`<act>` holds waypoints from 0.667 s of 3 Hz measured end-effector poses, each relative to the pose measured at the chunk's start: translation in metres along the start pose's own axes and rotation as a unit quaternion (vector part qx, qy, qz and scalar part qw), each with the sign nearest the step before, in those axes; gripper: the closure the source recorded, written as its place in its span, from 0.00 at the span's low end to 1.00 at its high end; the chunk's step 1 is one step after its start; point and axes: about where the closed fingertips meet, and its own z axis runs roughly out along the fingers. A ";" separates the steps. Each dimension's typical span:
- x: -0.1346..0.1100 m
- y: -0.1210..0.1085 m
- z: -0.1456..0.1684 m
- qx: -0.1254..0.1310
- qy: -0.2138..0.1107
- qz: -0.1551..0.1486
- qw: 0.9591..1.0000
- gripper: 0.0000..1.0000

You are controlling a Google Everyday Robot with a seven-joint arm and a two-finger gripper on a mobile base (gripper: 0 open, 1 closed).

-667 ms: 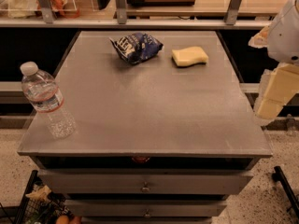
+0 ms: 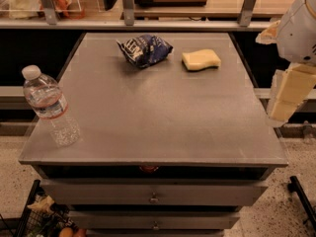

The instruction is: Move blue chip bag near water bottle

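Observation:
The blue chip bag (image 2: 144,50) lies crumpled at the back middle of the grey table (image 2: 158,112). The water bottle (image 2: 49,106) stands upright at the table's front left corner, white cap on top, far from the bag. My gripper (image 2: 289,93) hangs off the table's right edge, level with its middle, well to the right of the bag and touching nothing. It holds nothing that I can see.
A pale yellow sponge (image 2: 201,59) lies just right of the bag. A shelf rail with metal posts (image 2: 128,6) runs behind the table. Drawers (image 2: 154,196) sit under the tabletop. A wire basket (image 2: 42,218) stands on the floor at front left.

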 end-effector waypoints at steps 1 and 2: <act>-0.013 -0.034 0.024 0.013 0.007 -0.067 0.998 0.00; -0.030 -0.080 0.056 0.043 0.000 -0.110 0.993 0.00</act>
